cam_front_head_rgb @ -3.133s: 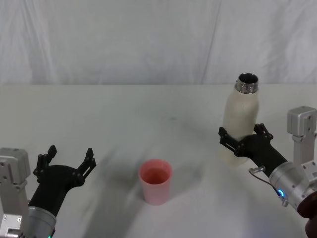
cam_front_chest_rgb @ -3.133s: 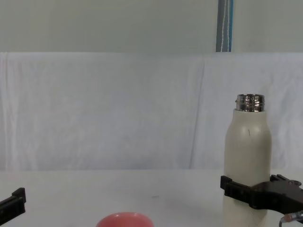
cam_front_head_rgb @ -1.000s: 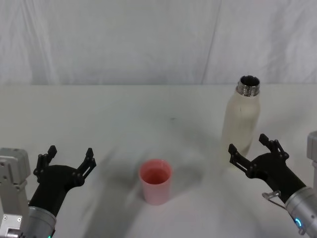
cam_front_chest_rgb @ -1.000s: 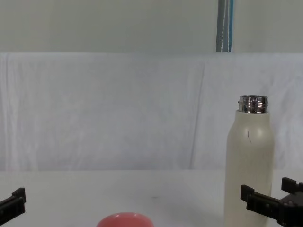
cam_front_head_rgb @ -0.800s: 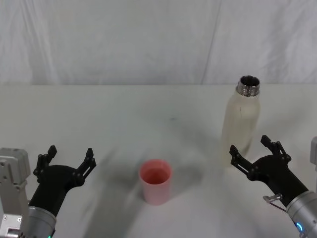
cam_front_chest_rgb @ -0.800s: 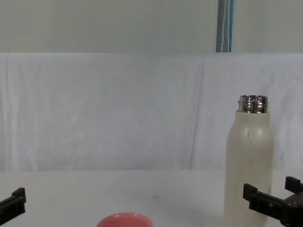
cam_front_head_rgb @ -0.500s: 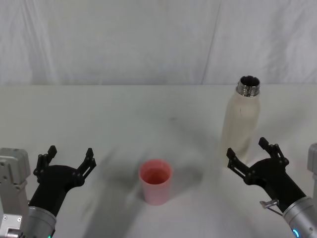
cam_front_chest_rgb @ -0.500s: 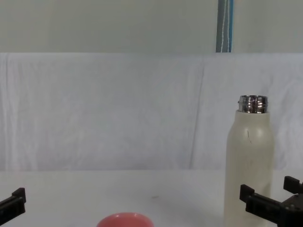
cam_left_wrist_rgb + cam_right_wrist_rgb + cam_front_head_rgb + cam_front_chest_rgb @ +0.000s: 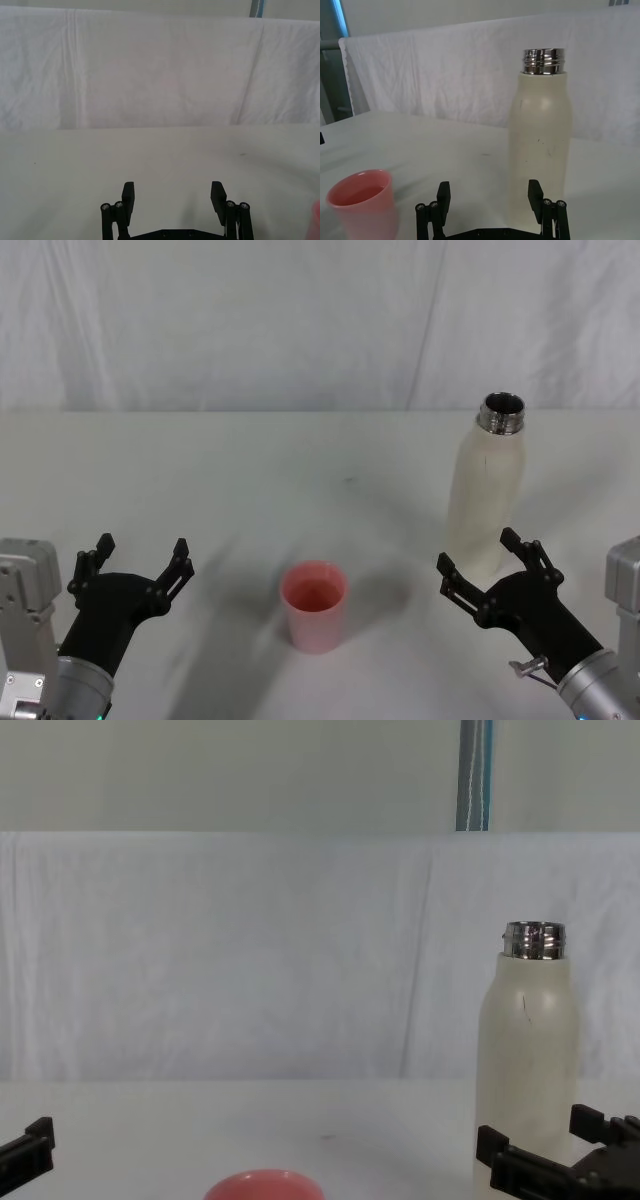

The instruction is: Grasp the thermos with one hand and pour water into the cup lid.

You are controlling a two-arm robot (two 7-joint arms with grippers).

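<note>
You are drawing the released right claw (image 9: 494, 582) back from the thermos (image 9: 485, 490), near the table's right edge.

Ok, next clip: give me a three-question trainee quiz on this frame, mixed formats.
1. True or false: the right hand is shut on the thermos.
2. Multiple choice: the cup lid stands A) on the thermos's neck, B) on the table, nearer the robot than the thermos and to its left, C) in the left hand.
3. Fill in: the thermos stands ___ with its steel neck uncapped.

Key: 1 false, its fingers are spread just short of the thermos; 2 B; 3 upright.
</note>
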